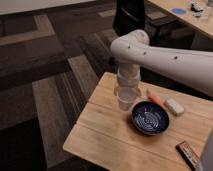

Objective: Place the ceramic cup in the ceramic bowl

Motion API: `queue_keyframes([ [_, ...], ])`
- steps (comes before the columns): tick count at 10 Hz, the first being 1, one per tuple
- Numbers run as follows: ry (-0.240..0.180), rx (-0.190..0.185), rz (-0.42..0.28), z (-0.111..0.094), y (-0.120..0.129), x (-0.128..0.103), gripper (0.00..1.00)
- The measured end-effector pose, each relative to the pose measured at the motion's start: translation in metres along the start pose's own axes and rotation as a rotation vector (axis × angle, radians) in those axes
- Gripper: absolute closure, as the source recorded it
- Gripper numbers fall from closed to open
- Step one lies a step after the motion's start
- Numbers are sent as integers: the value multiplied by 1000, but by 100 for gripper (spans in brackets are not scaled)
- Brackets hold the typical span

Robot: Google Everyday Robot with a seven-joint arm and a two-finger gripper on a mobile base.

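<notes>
Mid-frame, the tool (126, 93) is gripping the one small white ceramic cup (126, 102) directly beneath it; one round dark blue ceramic bowl (150, 118) is sitting just lower right.

Arm (165, 55) angled down, claw (126, 96) closed beneath wrist (127, 76).

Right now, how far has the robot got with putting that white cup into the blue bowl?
Done: the hand has closed on the ceramic cup and lifted it. In hand: the grip, with the cup held up above the wooden table beside the ceramic bowl. Left: carry the cup over the empty bowl and set it inside.
</notes>
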Motion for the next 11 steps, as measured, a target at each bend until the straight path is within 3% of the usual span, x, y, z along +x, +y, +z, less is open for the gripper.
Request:
queue_keyframes([
  [3,20,35,136,9,-72,23,100],
  [4,19,38,144,12,-82,21,100],
  [8,15,39,129,27,-96,-2,100],
  [9,21,54,125,31,-102,-5,100],
  [11,27,58,108,47,-100,-10,100],
])
